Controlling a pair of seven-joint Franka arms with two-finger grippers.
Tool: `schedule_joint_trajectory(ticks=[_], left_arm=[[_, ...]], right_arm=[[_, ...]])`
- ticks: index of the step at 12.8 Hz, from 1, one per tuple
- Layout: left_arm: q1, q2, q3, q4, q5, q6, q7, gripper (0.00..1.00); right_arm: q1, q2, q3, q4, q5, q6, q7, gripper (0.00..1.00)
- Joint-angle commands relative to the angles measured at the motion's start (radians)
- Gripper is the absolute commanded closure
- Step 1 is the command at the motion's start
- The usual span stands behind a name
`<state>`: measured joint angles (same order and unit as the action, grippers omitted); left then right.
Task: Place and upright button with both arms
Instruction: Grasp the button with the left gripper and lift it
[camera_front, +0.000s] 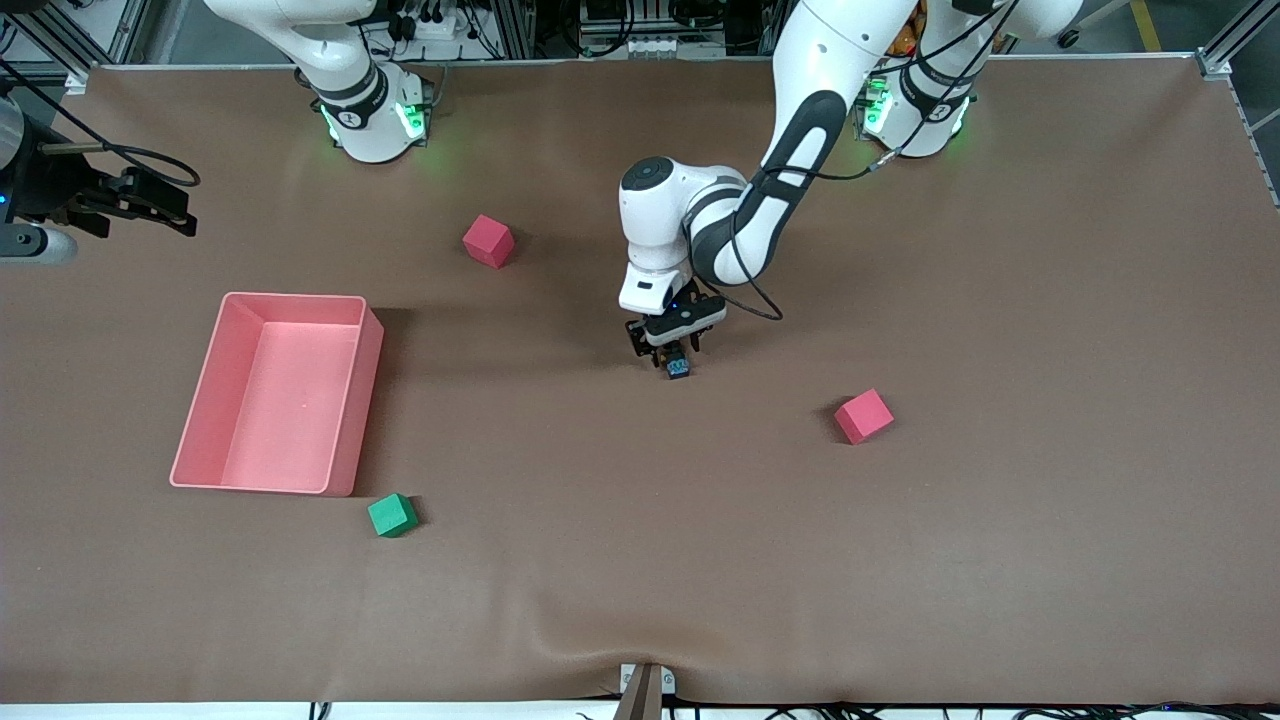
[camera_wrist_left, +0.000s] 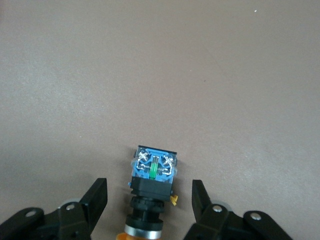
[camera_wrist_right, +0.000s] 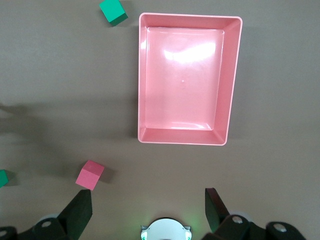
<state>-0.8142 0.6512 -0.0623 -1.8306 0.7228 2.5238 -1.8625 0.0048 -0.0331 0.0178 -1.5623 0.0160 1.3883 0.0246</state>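
Pink tray (camera_front: 205, 400) empty, left gripper (camera_wrist_left: 150, 200) jaws apart around button (camera_wrist_left: 152, 175), right gripper (camera_wrist_right: 150, 207) jaws apart.

Front view: high camera across the table (camera_front: 1000, 560), facing both arm bases, whole tabletop in frame. Left wrist view: looks straight down from very near the cloth, close on the button (camera_wrist_left: 152, 182) lying between its fingers (camera_wrist_left: 95, 200). Right wrist view: looks down from high up, over the pink tray (camera_wrist_right: 230, 80). Front and right wrist views share tray, green cube (camera_wrist_right: 112, 11) and 1 pink cube (camera_wrist_right: 90, 175); front and left wrist views share the button.
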Motion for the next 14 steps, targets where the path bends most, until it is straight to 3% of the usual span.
schedule_joint_trajectory(ticks=[1,4,9,12,14], left_arm=[[-0.008,0.019,0.009,0.014,0.041,0.013,-0.052,0.28],[-0.008,0.031,0.009,0.016,0.04,0.013,-0.061,0.38],[-0.005,0.031,0.006,0.037,0.04,0.012,-0.09,1.0],[-0.005,0.016,-0.002,0.094,-0.024,0.01,-0.087,1.0],[0.0,0.028,-0.034,0.16,-0.193,0.01,-0.069,1.0]], right_arm=[[0.001,-0.014,0.002,0.001,-0.013,-0.005,-0.014,0.0],[0.003,-0.01,0.002,-0.004,-0.013,-0.006,-0.014,0.0],[0.003,-0.007,0.002,-0.005,-0.013,-0.008,-0.014,0.0],[0.006,-0.005,0.002,-0.005,-0.013,-0.006,-0.014,0.0],[0.006,-0.005,0.002,-0.005,-0.013,-0.006,-0.014,0.0]])
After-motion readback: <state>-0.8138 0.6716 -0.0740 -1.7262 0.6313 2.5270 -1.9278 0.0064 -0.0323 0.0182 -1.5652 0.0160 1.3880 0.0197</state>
